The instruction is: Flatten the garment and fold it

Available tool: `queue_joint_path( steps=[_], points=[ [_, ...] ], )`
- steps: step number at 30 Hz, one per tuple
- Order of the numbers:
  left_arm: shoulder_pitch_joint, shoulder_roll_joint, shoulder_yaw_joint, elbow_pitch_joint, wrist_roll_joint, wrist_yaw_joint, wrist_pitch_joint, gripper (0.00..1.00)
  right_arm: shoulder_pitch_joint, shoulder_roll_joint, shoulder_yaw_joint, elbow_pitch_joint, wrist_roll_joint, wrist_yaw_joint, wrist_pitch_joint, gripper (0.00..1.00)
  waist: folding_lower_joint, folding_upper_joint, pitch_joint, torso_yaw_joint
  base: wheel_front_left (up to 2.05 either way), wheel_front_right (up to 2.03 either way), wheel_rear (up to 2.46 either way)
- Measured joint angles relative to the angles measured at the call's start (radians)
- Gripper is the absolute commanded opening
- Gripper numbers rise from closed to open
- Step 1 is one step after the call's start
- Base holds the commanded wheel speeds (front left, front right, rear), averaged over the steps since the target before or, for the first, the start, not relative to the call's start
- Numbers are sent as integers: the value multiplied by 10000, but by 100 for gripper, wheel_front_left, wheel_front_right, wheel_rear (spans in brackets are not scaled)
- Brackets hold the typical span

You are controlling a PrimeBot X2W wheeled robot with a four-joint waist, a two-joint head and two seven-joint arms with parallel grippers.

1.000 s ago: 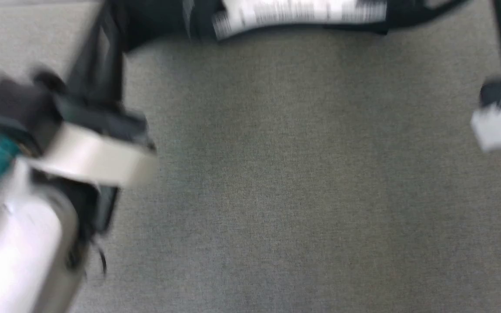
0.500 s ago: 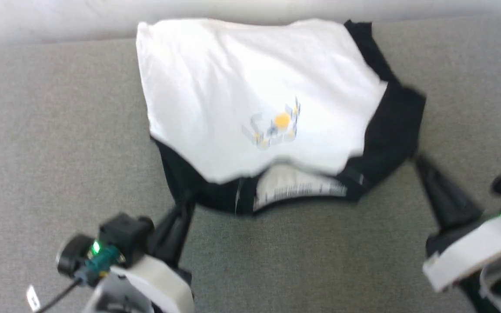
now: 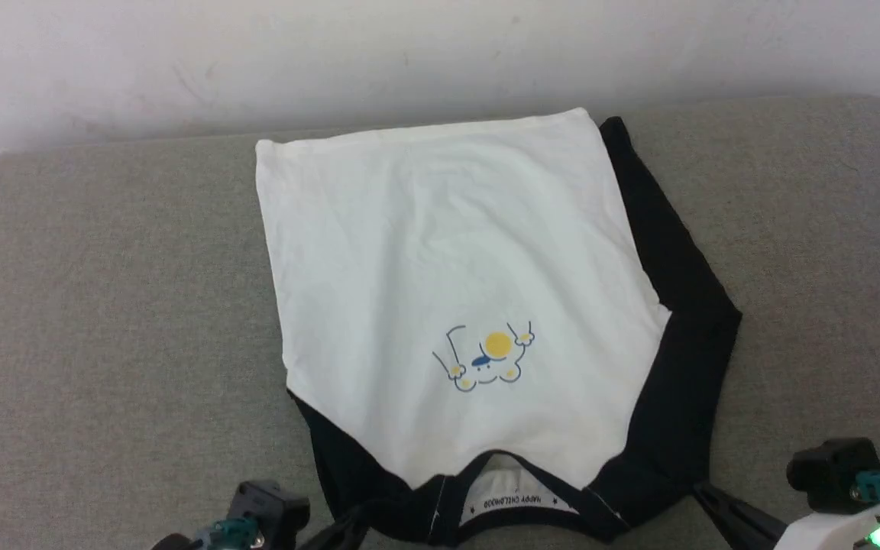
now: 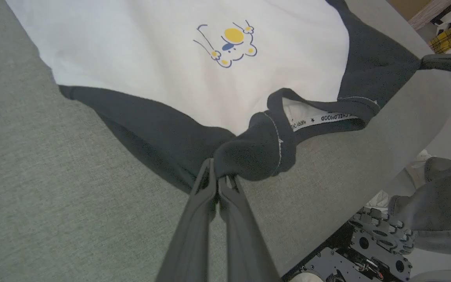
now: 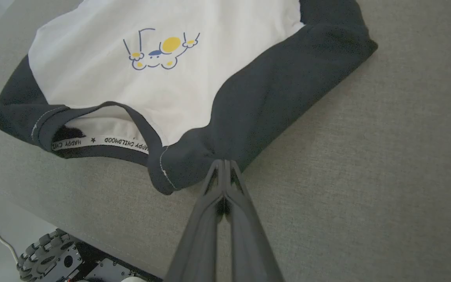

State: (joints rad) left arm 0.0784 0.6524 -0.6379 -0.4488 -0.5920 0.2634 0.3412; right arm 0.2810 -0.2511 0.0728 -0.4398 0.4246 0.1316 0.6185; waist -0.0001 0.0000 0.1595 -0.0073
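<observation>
Head view: a white garment (image 3: 448, 290) with black sleeves lies spread front-up on a grey fabric surface (image 3: 104, 305). Its collar end is nearest the left gripper (image 3: 337, 538) and the right gripper (image 3: 703, 496). Its hem is at the far side, near a pale wall (image 3: 409, 46).
Left gripper: in the left wrist view its fingers (image 4: 206, 188) are pressed together, pinching a bunched fold of black shoulder cloth just beside the collar.
Right gripper: in the right wrist view its fingers (image 5: 235, 184) are pressed together, their tips nipping the edge of the black shoulder cloth on the collar's other side.
Collar (image 3: 516, 519): black, lying between the two grippers and sagging open to show a white neck tape with small lettering.
Print (image 3: 486, 359): a small yellow-and-blue cartoon, just beyond the collar and ahead of both grippers.
Sleeves: a broad black band runs away from the right gripper along the white body's edge. Ahead of the left gripper only a narrow black strip shows beside the white cloth.
</observation>
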Motion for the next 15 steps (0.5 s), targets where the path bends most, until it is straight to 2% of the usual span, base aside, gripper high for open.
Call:
queue_joint_path(
  steps=[6,15],
  points=[
    [540,272,-190,-280,-474,-71,493,0,841,-359,13,-372,395,-2,1166,0,0,0,-284,5,0,0,0],
    [1013,430,-391,-485,-909,-71,855,0,1477,-462,23,-924,662,0,2102,0,1,0,-447,34,0,0,0]
  ],
)
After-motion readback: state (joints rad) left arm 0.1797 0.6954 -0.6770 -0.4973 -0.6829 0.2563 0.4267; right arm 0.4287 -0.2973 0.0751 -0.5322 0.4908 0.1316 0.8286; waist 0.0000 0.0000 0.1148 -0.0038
